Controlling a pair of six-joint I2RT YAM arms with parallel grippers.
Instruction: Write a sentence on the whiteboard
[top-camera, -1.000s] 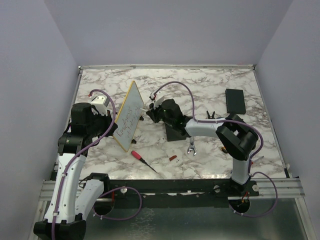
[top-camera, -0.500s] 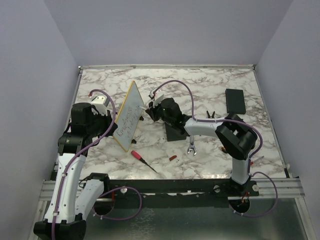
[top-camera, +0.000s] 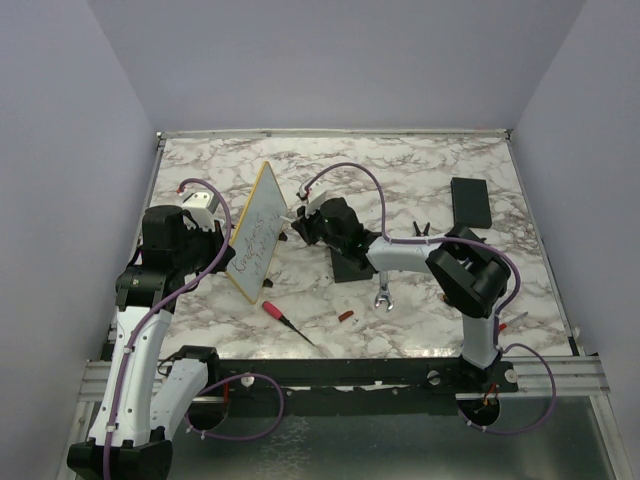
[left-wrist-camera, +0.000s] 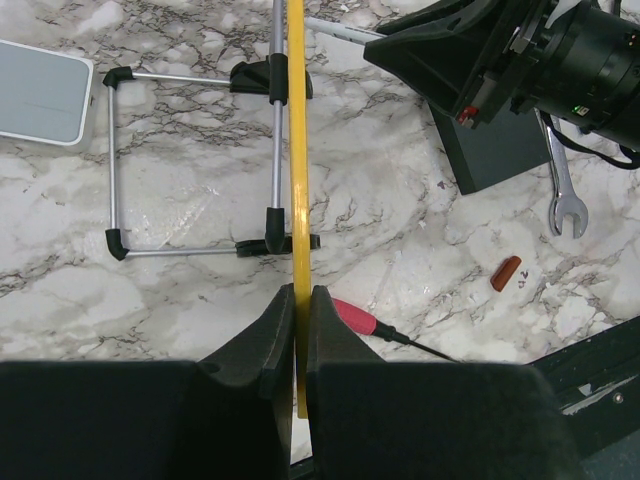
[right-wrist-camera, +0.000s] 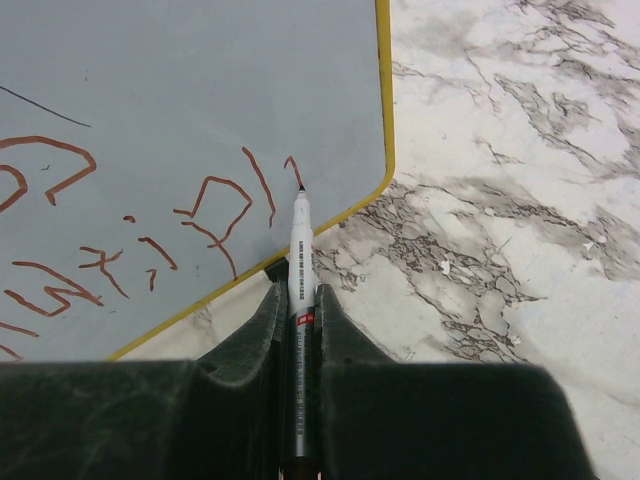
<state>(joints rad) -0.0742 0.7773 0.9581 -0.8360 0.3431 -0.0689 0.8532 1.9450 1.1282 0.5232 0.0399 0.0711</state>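
Note:
The whiteboard (top-camera: 257, 232), yellow-framed, stands tilted on edge left of centre. My left gripper (left-wrist-camera: 297, 296) is shut on its yellow edge (left-wrist-camera: 296, 150), seen edge-on in the left wrist view. The sentence (top-camera: 250, 243) runs along the pale face; in the right wrist view its strokes (right-wrist-camera: 212, 188) look reddish-brown. My right gripper (right-wrist-camera: 301, 296) is shut on a white marker (right-wrist-camera: 300, 255), whose tip touches the board face (right-wrist-camera: 180, 90) near the lower right corner, at the end of the last stroke. In the top view the right gripper (top-camera: 300, 222) sits right beside the board.
A wire stand (left-wrist-camera: 190, 160) lies flat behind the board. A red-handled screwdriver (top-camera: 278, 314), a small red cap (top-camera: 346, 316) and a wrench (top-camera: 383, 297) lie near the front. A black block (top-camera: 350, 266) sits under the right arm, a black slab (top-camera: 470, 200) at far right.
The right gripper with the marker has crept slightly left toward the board. The left arm and the board have stayed put.

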